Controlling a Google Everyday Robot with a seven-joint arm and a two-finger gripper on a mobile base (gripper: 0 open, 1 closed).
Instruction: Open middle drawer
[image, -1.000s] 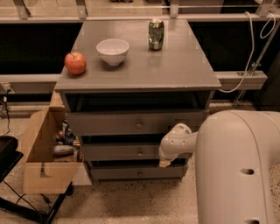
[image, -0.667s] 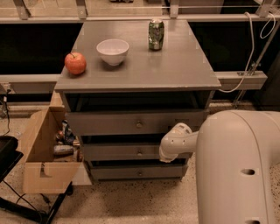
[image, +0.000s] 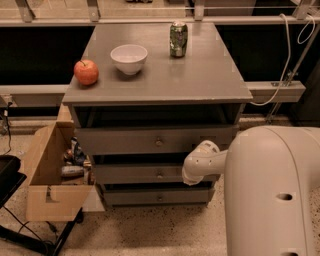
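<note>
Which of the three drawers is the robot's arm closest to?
The middle drawer: the end effector sits in front of its right end, below the taller top drawer and above the lowest drawer.

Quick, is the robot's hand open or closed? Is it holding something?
The gripper: cannot be told. It is in front of the middle drawer, to the right of its knob.

Claw (image: 192, 174) seemingly before middle drawer (image: 135, 173), right.
</note>
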